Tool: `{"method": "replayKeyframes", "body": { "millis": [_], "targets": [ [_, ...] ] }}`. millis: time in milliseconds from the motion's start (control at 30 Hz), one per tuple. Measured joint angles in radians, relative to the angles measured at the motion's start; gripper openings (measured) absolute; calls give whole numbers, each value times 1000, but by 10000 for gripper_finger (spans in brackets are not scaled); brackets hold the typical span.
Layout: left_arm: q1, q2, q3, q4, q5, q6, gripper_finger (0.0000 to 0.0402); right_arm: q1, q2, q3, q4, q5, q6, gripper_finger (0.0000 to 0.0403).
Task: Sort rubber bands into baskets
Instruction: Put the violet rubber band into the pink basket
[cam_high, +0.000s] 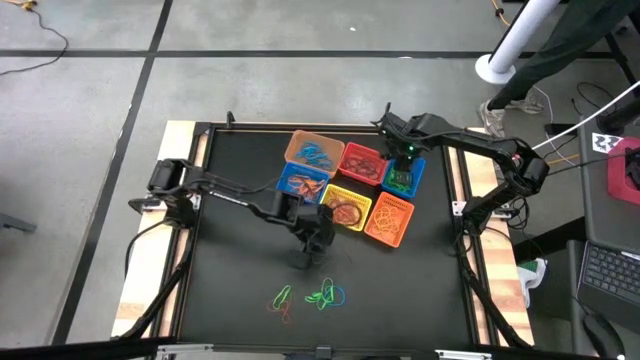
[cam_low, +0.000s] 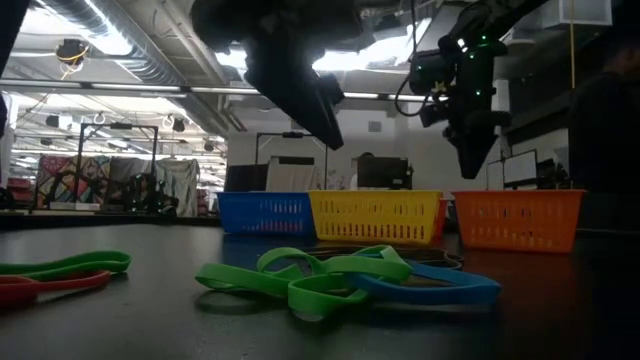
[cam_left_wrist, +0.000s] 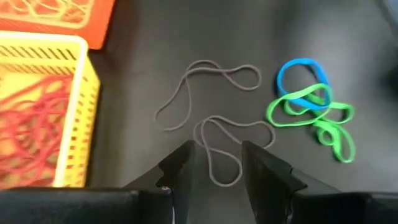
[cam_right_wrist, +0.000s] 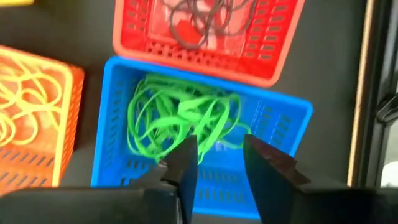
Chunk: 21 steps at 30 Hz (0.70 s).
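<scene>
Black table (cam_high: 240, 290), two grey bands (cam_left_wrist: 214, 118) visible only past left claw (cam_left_wrist: 216, 163)

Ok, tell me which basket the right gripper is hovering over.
The blue basket holding green rubber bands, at the right end of the back row beside the red basket. The right gripper hangs open above it; the other blue basket holds orange bands.

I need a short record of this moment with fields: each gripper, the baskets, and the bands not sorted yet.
left gripper: open, above two thin grey bands on the table
right gripper: open, empty, over the blue basket holding green bands
baskets: six, clustered together
unsorted bands: green and blue tangle, red and green pair
</scene>
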Motion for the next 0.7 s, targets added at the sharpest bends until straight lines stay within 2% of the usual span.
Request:
{"method": "replayKeyframes", "body": {
  "millis": [167,400,700],
  "targets": [
    [36,38,0,32,104,-6,127,0,0,0,32,-22,2,140],
    [44,116,0,121,124,65,127,1,1,1,32,-85,2,140],
    [23,226,0,143,126,87,127,1,1,1,39,-87,2,140]
  ]
}}
